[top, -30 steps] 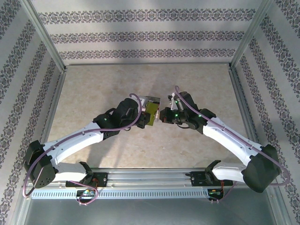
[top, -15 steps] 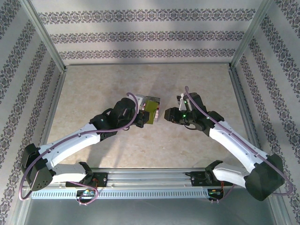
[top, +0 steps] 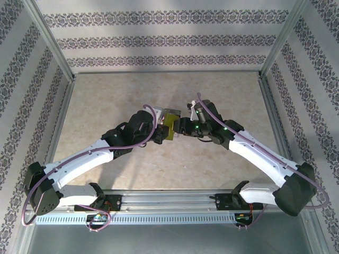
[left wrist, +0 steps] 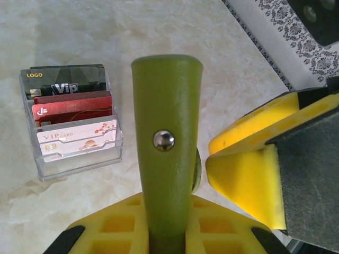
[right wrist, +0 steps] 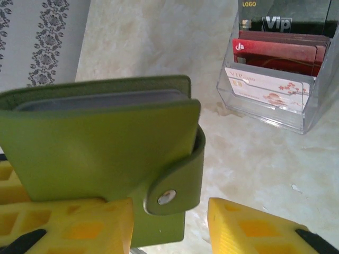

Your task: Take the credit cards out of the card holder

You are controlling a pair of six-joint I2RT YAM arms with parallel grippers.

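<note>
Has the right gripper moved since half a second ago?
Yes. The right gripper went left, away from the table's right rail, toward the card holder.

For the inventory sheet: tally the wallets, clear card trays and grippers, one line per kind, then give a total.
green wallet: 1
clear card tray: 1
grippers: 2, the left gripper and the right gripper
Total: 4

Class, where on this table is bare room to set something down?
Free: table from the clear tray to the back wall, and along both side rails. Crowded: centre, where left gripper, right gripper and card holder meet.
</note>
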